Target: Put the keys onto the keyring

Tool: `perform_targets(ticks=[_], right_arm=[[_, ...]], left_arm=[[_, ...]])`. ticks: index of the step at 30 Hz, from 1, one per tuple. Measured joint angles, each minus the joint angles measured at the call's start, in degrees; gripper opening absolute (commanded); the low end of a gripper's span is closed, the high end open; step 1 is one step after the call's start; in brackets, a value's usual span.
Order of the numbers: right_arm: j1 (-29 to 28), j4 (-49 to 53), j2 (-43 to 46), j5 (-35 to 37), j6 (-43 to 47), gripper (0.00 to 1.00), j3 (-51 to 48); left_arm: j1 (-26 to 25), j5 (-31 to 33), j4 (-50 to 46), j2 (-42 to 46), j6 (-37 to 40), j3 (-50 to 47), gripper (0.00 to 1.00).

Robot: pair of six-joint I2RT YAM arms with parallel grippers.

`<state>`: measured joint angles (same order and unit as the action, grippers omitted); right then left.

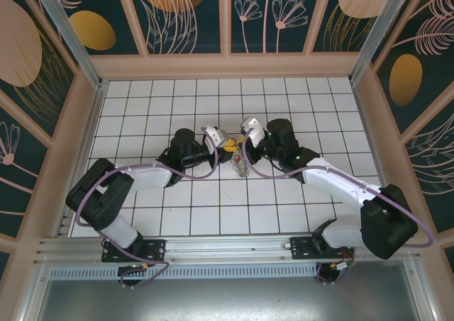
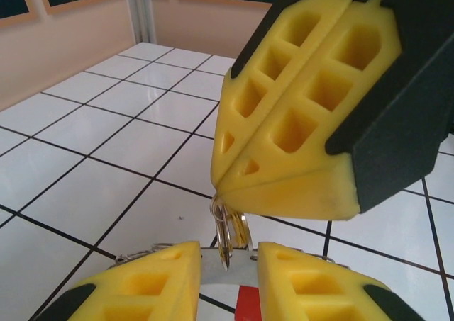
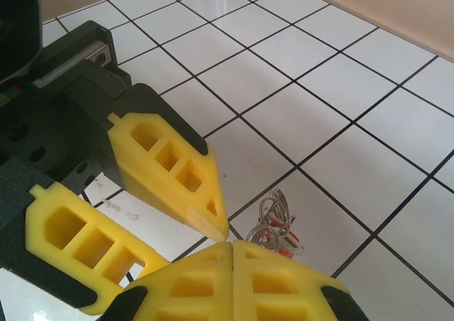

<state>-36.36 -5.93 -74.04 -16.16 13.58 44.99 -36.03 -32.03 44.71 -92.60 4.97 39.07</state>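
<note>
The keys (image 3: 278,230), red-headed and bunched among metal rings, are seen just beside the tips of the right gripper (image 3: 233,254). Its jaws are pressed together on a wire loop (image 2: 228,222) hanging from them. Directly under the right gripper, the keyring (image 2: 241,275) is framed by the parted jaws of the left gripper (image 2: 228,258); whether it is clamped cannot be told.

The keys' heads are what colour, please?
Red; the keys show best in the right wrist view.

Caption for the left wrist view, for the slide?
Shut right pincer pinching a thin silver wire loop dangling above the left pincer's parted yellow pads.
</note>
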Motion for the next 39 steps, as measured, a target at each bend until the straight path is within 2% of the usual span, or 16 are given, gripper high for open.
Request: perform_targets(ticks=[4,20,23,35,37,39], right_arm=[[-0.02,0.0,0.0,0.0,0.0,0.0,0.0],[0.0,0.28,0.0,-0.44,0.92,0.0,0.44],[-0.02,0.48,0.0,-0.5,1.07,0.0,0.66],[0.0,1.38,-0.02,-0.39,1.09,0.0,0.74],[-0.02,1.49,0.0,-0.26,1.07,0.0,0.74],[0.0,1.49,-0.02,-0.13,1.07,0.0,0.74]], left_arm=[[0.0,0.04,-0.07,0.0,0.26,0.28,0.21],[0.0,0.26,-2.14,0.0,1.03,1.64,0.17],[0.0,0.22,-2.19,0.0,1.05,2.01,0.13],[-0.07,0.24,-4.33,0.0,2.51,2.62,0.06],[-0.09,0.28,-4.52,0.0,2.73,2.69,0.07],[-0.11,0.46,-4.68,0.0,3.1,2.73,0.16]])
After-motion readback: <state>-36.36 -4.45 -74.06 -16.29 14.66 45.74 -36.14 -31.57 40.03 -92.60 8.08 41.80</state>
